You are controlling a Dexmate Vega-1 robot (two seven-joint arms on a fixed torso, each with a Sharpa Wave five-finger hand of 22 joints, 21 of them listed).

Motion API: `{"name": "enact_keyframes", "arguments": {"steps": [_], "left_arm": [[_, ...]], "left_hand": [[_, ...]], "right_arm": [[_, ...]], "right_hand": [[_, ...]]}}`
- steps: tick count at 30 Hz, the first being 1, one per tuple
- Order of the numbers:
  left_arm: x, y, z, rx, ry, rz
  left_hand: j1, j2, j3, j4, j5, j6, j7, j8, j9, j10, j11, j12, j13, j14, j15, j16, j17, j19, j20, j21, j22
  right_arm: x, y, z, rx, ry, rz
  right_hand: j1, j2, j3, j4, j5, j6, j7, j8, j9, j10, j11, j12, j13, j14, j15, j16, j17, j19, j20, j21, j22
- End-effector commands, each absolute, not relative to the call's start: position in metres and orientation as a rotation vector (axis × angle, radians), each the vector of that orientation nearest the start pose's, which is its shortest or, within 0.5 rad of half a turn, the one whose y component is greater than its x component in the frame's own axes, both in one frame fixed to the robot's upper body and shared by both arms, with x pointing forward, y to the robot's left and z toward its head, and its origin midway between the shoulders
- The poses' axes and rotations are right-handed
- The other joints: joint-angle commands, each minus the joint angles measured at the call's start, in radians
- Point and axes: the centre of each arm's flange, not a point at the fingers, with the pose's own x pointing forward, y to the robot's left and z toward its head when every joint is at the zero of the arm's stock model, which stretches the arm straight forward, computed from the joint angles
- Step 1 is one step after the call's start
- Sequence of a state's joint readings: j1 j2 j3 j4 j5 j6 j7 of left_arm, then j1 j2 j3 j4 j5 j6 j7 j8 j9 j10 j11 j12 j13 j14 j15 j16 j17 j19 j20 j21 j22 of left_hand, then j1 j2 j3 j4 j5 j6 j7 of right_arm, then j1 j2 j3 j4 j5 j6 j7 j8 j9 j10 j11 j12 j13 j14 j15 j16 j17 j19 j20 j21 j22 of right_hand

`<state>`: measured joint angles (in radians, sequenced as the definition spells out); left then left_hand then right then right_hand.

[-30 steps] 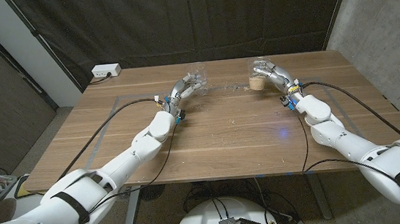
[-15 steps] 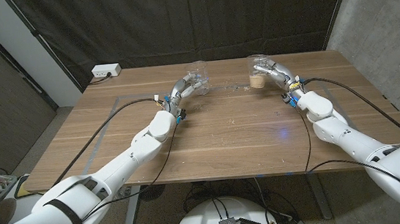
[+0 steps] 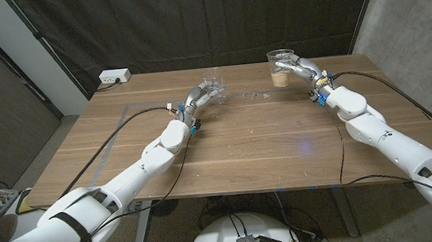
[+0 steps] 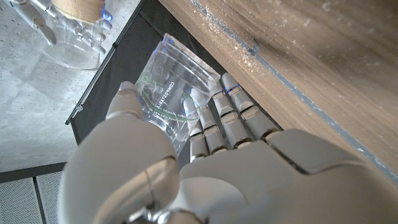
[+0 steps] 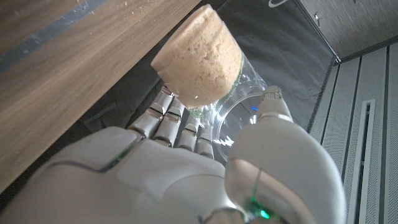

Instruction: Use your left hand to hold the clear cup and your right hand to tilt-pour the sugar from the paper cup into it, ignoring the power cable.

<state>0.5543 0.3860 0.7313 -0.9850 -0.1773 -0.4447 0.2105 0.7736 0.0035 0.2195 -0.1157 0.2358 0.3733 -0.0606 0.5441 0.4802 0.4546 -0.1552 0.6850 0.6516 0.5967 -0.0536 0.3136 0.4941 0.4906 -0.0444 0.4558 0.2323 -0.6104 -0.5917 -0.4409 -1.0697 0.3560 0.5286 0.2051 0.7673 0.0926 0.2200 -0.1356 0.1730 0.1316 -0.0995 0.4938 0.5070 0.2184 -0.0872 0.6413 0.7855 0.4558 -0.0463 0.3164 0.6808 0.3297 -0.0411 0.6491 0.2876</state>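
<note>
The left hand [image 3: 200,95] grips the empty clear cup [image 3: 214,84] at the far side of the table [image 3: 242,146]. In the left wrist view the thumb [image 4: 127,102] presses one side of the cup [image 4: 168,93] and the fingers [image 4: 231,109] wrap the other side; the cup wall carries green printed lettering. Whether the cup's base touches the table cannot be told.

The right hand [image 3: 304,71] grips a second clear plastic cup holding brown sugar [image 3: 280,80]; no paper cup is visible. This sugar cup [image 3: 280,63] is well apart from the empty cup, toward the robot's right, and appears raised above the table. It stands roughly upright in the head view. In the right wrist view the thumb [image 5: 273,109] and fingers [image 5: 165,121] close around the cup wall [image 5: 233,93], and the sugar [image 5: 198,55] fills the base.

A black power cable [image 3: 125,128] runs along the left arm, on the near-left side of the empty cup. A white power strip [image 3: 114,77] lies at the table's far left corner, well apart from the empty cup.
</note>
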Motion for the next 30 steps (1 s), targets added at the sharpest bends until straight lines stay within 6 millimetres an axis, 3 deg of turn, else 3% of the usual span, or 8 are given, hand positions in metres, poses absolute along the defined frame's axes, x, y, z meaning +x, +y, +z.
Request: {"name": "enact_keyframes", "arguments": {"steps": [1,15,30], "left_arm": [[0.694,0.168,-0.014,0.480,-0.710,-0.220],[0.698,0.166,-0.015,0.503,-0.694,-0.257],[0.702,0.160,-0.007,0.549,-0.695,-0.291]], "left_hand": [[0.003,0.009,0.002,0.005,-0.005,0.009,-0.003,0.005,0.001,0.010,-0.003,0.005,0.005,0.013,-0.115,-0.004,0.005,-0.002,-0.046,0.005,0.000],[0.005,0.011,0.000,0.005,-0.009,0.012,-0.003,0.007,0.002,0.014,-0.001,0.010,0.010,0.016,-0.116,-0.007,0.010,-0.003,-0.046,0.008,0.000],[0.012,0.015,0.000,0.004,-0.012,0.012,-0.001,0.008,0.002,0.015,0.000,0.011,0.011,0.018,-0.116,-0.011,0.016,-0.005,-0.046,0.011,0.000]], "right_arm": [[0.638,-0.319,0.103,-0.528,-0.771,0.298],[0.622,-0.314,0.154,-0.632,-0.774,0.310],[0.601,-0.292,0.198,-0.783,-0.786,0.326]], "right_hand": [[0.005,0.009,0.011,-0.003,0.008,0.005,0.009,-0.001,0.005,0.002,0.007,-0.001,0.005,0.011,-0.176,-0.006,0.003,-0.003,-0.134,0.005,-0.001],[0.015,0.005,0.014,-0.009,0.009,0.013,0.022,0.000,0.006,0.004,0.016,-0.006,0.007,0.012,-0.174,-0.004,0.006,-0.001,-0.132,0.008,-0.006],[0.014,0.005,0.015,-0.007,0.009,0.037,0.030,0.007,0.007,0.015,0.021,-0.008,0.010,0.017,-0.170,-0.002,0.006,0.000,-0.128,0.012,-0.011]]}}
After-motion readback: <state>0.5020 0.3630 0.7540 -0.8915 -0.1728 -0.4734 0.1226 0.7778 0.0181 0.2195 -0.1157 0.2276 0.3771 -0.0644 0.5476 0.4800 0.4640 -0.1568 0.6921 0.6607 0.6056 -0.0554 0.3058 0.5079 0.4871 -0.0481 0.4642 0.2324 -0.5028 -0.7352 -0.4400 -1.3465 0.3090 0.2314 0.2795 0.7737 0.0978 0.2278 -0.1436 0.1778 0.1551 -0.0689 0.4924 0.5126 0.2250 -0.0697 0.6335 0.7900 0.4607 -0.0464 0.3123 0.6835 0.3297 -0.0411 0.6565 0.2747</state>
